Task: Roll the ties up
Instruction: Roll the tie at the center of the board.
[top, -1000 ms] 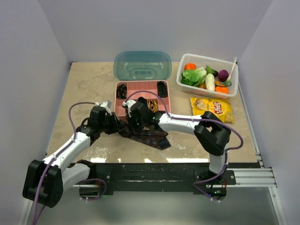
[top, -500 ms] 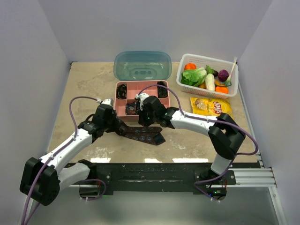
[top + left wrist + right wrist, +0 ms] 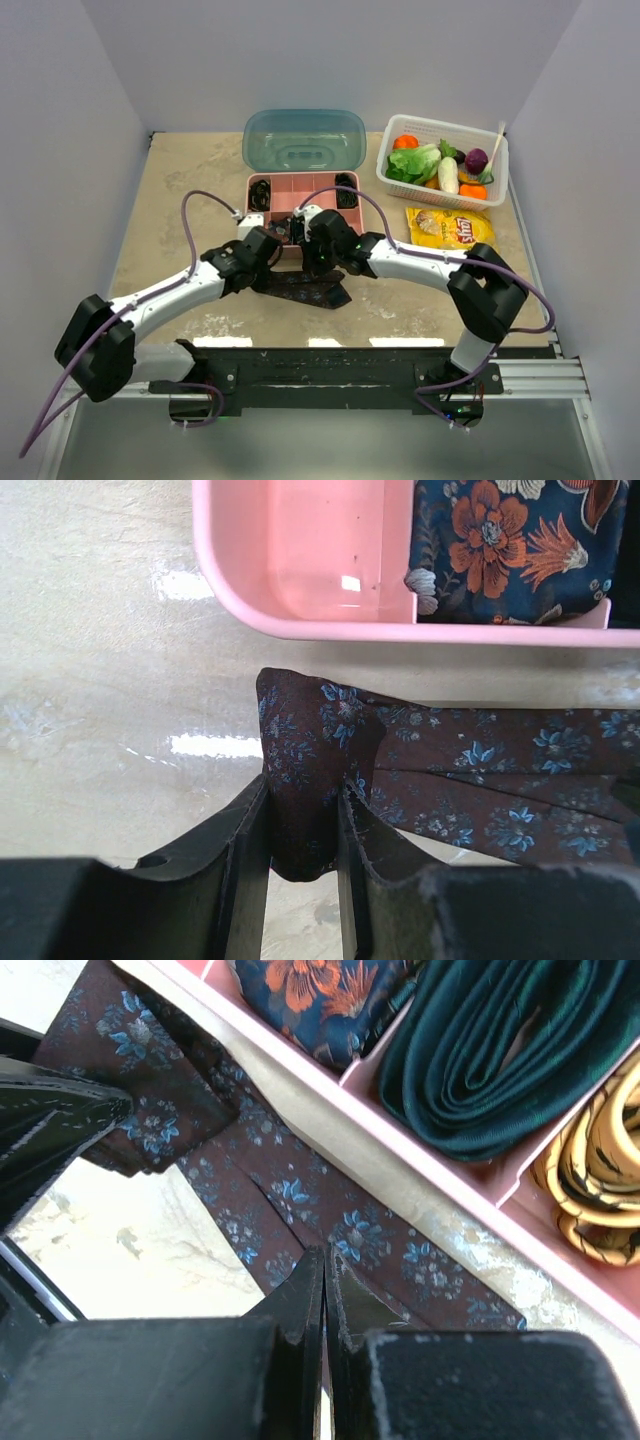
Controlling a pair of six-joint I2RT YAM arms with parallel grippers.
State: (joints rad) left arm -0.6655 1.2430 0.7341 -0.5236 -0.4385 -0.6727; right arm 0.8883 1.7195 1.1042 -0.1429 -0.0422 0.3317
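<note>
A dark maroon tie (image 3: pixel 312 289) with small blue flowers lies on the table in front of the pink box (image 3: pixel 300 184). My left gripper (image 3: pixel 268 258) is shut on a folded end of it; the fold (image 3: pixel 318 730) sticks out between the fingers (image 3: pixel 303 798). My right gripper (image 3: pixel 320 262) is shut, with its tips (image 3: pixel 325 1257) pressed on the tie's strip (image 3: pixel 300 1195) at a fold edge. The box holds rolled ties: a blue floral one (image 3: pixel 320 990), a dark green coil (image 3: pixel 480 1050) and a gold coil (image 3: pixel 600 1190).
The box's teal lid (image 3: pixel 305 140) stands open behind it. A white basket (image 3: pixel 440 122) of toy vegetables is at the back right, with a yellow chips bag (image 3: pixel 452 228) in front of it. Purple cables loop over both arms.
The right gripper has moved right, and the maroon tie lies about where it was. The left gripper has barely moved.
</note>
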